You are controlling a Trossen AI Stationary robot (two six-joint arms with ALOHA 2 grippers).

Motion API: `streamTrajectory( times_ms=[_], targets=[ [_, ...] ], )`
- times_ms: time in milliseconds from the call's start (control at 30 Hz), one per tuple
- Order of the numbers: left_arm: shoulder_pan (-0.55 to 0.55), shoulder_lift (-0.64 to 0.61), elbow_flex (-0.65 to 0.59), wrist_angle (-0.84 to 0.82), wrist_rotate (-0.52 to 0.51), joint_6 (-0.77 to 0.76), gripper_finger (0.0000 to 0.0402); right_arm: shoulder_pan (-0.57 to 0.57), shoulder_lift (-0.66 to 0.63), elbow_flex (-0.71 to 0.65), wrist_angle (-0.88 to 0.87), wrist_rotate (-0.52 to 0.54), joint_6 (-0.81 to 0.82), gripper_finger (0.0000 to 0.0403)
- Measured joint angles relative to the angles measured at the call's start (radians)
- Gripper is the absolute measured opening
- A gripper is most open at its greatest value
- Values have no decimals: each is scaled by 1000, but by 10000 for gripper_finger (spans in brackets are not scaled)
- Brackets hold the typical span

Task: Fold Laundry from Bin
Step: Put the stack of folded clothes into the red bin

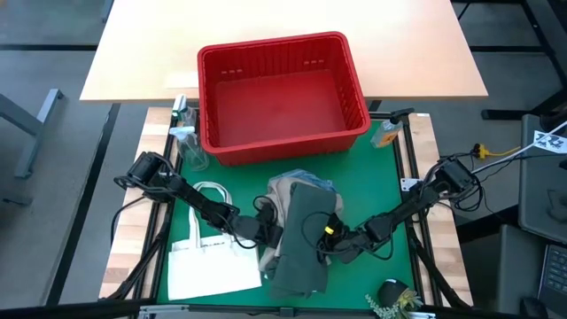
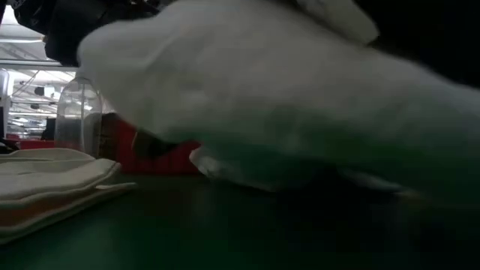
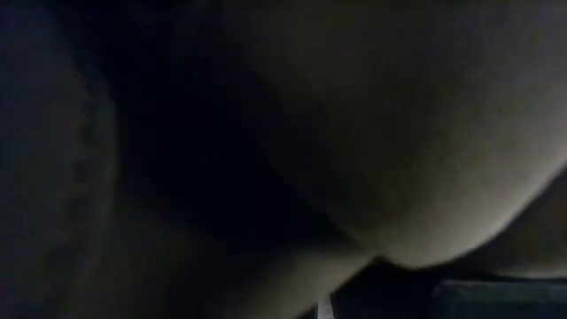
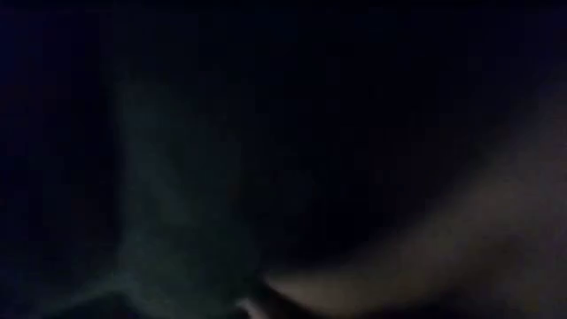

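The red bin stands at the far side of the green mat with nothing showing inside it. The laundry lies heaped at the mat's near middle: a dark green garment on top of beige and pale cloth. My left gripper is at the heap's left edge, shut on cloth. My right gripper reaches in at the green garment's right edge. In the low view pale cloth bulges up off the mat. Cloth fills both wrist views. My left gripper has the laundry at the heap's left edge, coming in nearly level from the table's left. The cloth itself covers the fingers, so which layer or how many cannot be told. The heap's underside stands raised off the mat there.
A flat white tote bag lies on the mat left of the heap, under my left arm. A clear bottle stands by the bin's left side and a small orange thing by its right. A small plant-like object sits at the near right corner.
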Motion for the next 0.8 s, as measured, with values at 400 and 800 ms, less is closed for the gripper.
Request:
streamTrajectory(
  times_ms=[400, 800],
  targets=[
    [2, -30, 1, 28, -16, 25, 0, 0, -34, 0, 3, 18, -41, 18],
    [3, -100, 5, 63, -62, 58, 0, -7, -113, 0, 27, 44, -93, 6]
  ],
)
